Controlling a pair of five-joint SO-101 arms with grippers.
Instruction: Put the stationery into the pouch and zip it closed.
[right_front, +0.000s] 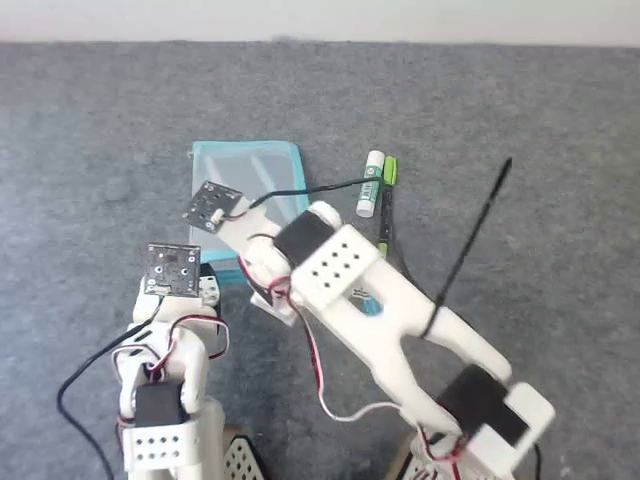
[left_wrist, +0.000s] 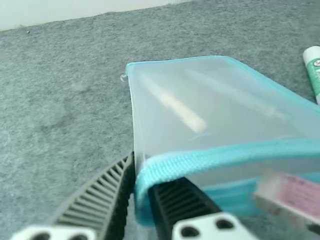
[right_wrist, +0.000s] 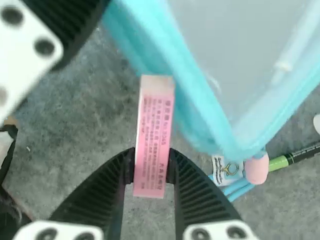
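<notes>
1. High view: one teal pouch (right_front: 245, 175) lies on the grey carpet (right_front: 90, 150). One glue stick (right_front: 371, 183) and one green pen (right_front: 387, 195) lie side by side near it. Of the two arms, the right arm (right_front: 400, 310) stretches diagonally to the pouch's near edge, and the left arm (right_front: 165, 400) stands folded at its near corner.
2. Left wrist view: the left gripper (left_wrist: 142, 197) pinches the pouch's teal rim. Two whitish sticks lie inside the pouch.
3. Right wrist view: the right gripper (right_wrist: 150, 167) is clamped on one pink eraser (right_wrist: 153, 130), held on edge just beside the pouch.
</notes>
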